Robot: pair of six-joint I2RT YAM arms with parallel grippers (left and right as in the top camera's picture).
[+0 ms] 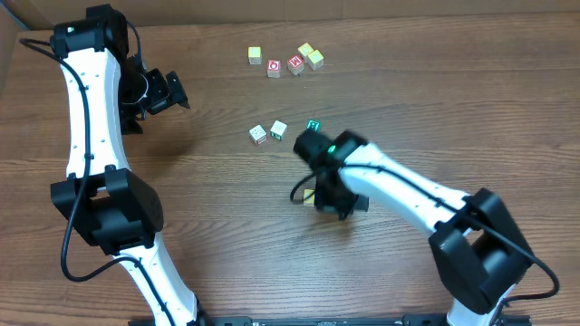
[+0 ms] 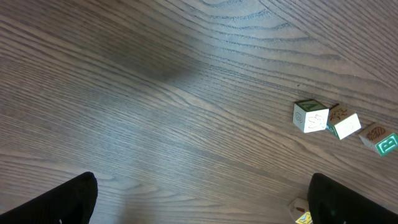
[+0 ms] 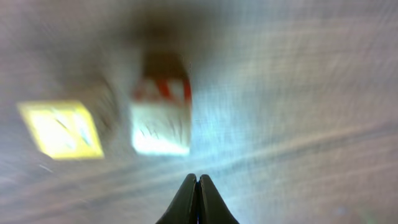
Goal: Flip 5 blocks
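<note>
Right wrist view: the right hand (image 3: 197, 194) has its fingers pressed together on nothing, low over the bench (image 3: 298, 93). Just above it in the frame are a cream block (image 3: 160, 127) with a red-marked top and a yellow block (image 3: 61, 129). To flip well, I think it should push slowly on one lower edge, so the cube rolls only one face. This picture is very blurred and no letter can be read. In the overhead view three green-lettered blocks (image 1: 278, 129) lie at centre, and the arm (image 1: 399, 186) hides the fingertips. The left hand (image 1: 170, 91) hangs spread at upper left.

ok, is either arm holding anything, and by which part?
Nothing held. Right jaws shut together, empty, short of the blurred red-and-white wooden cube; left jaws stand open, empty.
</note>
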